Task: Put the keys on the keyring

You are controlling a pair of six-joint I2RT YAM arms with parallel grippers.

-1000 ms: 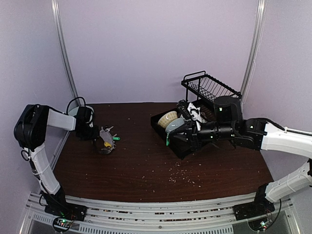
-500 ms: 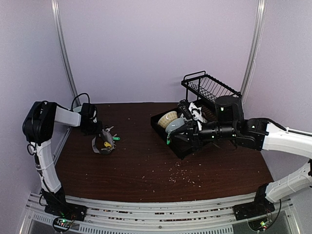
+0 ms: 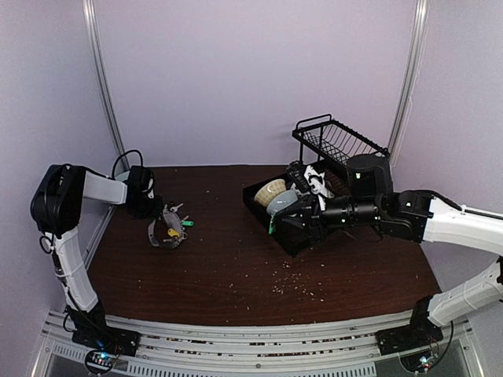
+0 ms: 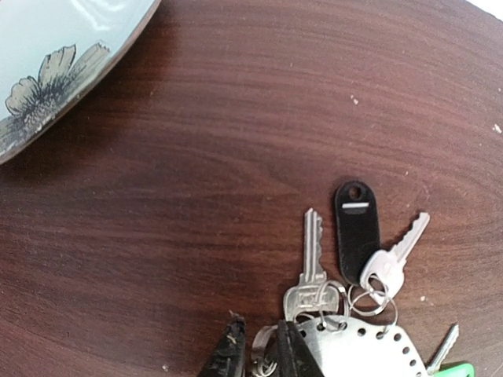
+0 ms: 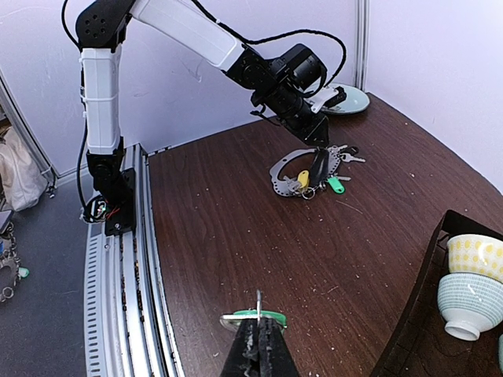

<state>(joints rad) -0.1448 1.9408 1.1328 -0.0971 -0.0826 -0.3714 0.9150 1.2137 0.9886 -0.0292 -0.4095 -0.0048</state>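
Left claw (image 4: 261,350) closed on keyring (image 5: 275,171) beside keys (image 4: 314,263) already attached to it; right claw (image 5: 258,334) grips green key (image 5: 253,317), well apart.

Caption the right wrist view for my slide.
Right gripper pinches a green-headed key; across the table, left gripper grips the keyring.

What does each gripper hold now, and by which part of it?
The right gripper holds a green key by its green head. The left gripper seems to pinch the keyring at its rim.
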